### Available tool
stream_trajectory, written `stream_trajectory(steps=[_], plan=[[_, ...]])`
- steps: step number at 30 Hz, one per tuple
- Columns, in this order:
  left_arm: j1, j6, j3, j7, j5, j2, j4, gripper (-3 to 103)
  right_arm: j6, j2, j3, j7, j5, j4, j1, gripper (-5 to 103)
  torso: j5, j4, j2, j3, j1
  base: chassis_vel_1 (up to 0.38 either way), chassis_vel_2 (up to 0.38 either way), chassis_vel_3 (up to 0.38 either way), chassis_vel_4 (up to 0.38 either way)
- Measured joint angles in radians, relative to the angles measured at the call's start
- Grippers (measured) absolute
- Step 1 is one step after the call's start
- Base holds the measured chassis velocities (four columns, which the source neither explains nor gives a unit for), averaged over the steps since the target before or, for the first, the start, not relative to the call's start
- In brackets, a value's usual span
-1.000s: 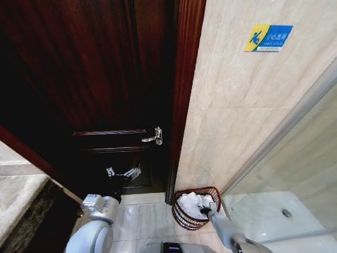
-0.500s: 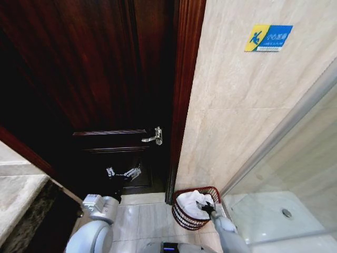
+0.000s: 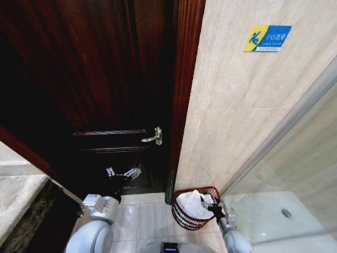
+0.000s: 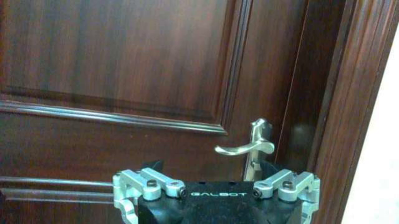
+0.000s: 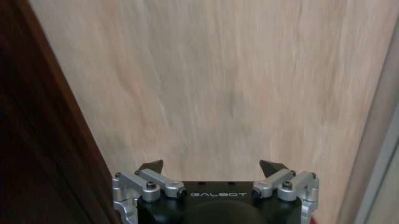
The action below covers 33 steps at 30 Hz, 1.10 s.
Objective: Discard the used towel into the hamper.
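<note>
With the towel [image 3: 192, 203] already lying white and crumpled inside the hamper [image 3: 181, 216], the drop itself looks done, judged from how things lie. The hamper sits on the floor tiles [image 3: 142, 219] in the corner, just beside the door frame [image 3: 185, 95] and against the marble wall [image 3: 237, 121].

Right gripper [image 3: 215, 210] is seen at the hamper's rim on the shower side, apart from the cloth as far as can be told. In the right wrist view its fingertips [image 5: 151, 165] are spread wide with nothing between them, only bare wall ahead. Left gripper [image 4: 218, 179] is parked low facing the door [image 4: 124, 70], the handle [image 4: 246, 147] just ahead; its fingers are wide open, with nothing held.

Risks:
- Open slats at the rim could be hooked by a fingertip, tipping the light basket.
- A loose terry fold could be snagged and dragged out.
- The glass shower panel [image 3: 295, 174] is close by the right arm; a wide swing could strike it.

Materials: hamper is dark reddish-brown, round, flared, open wire-like weave. Towel soft, bulky. Door glossy dark wood, handle polished metal. Wall smooth beige stone.
</note>
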<state>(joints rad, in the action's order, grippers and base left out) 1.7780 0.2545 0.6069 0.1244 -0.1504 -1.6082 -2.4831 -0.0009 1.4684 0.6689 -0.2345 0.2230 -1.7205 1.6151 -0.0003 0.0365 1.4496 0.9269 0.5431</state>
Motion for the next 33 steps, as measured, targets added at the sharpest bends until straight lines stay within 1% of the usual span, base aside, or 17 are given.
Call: stream_trajectory(steps=[3,6,7,10,12,13,17,24,33], plan=[[0.000,0.000,0.000,0.000,0.000,0.000,0.000,100,0.010,0.013,0.002,0.009,0.000,-0.082,0.039,100,0.0005,-0.0001,0.000,0.000,0.000,0.000,0.000,0.000,0.000],[0.000,0.000,0.000,0.000,0.000,0.000,0.000,100,0.018,0.036,-0.006,0.027,-0.002,-0.244,0.099,100,0.0003,-0.0001,0.000,0.000,0.000,0.000,0.000,0.000,0.000],[0.000,0.000,0.000,0.000,0.000,0.000,0.000,100,0.018,0.036,-0.006,0.027,-0.002,-0.244,0.099,100,0.0003,-0.0001,0.000,0.000,0.000,0.000,0.000,0.000,0.000],[0.000,0.000,0.000,0.000,0.000,0.000,0.000,100,0.014,0.053,-0.017,0.029,-0.027,-0.368,0.118,100,0.0003,-0.0001,0.000,0.000,0.000,0.000,0.000,0.000,0.000],[0.000,0.000,0.000,0.000,0.000,0.000,0.000,100,0.011,0.054,-0.019,0.029,-0.030,-0.380,0.117,100,0.0003,0.0000,0.000,0.000,0.000,0.000,0.000,0.000,0.000],[0.000,0.000,0.000,0.000,0.000,0.000,0.000,100,0.000,0.056,-0.024,0.032,-0.039,-0.423,0.112,100,0.0002,-0.0001,0.000,0.000,0.000,0.000,0.000,0.000,0.000],[0.000,0.000,0.000,0.000,0.000,0.000,0.000,100,-0.022,0.052,-0.030,0.042,-0.052,-0.497,0.091,100,0.0003,0.0000,0.000,0.000,0.000,0.000,0.000,0.000,0.000],[0.000,0.000,0.000,0.000,0.000,0.000,0.000,100,-0.076,0.035,-0.036,0.056,-0.041,-0.614,0.069,100,0.0003,0.0000,0.000,0.000,0.000,0.000,0.000,0.000,0.000],[0.000,0.000,0.000,0.000,0.000,0.000,0.000,100,-0.082,0.047,-0.044,0.048,-0.032,-0.675,0.067,100,0.0003,-0.0001,0.000,0.000,0.000,0.000,0.000,0.000,0.000]])
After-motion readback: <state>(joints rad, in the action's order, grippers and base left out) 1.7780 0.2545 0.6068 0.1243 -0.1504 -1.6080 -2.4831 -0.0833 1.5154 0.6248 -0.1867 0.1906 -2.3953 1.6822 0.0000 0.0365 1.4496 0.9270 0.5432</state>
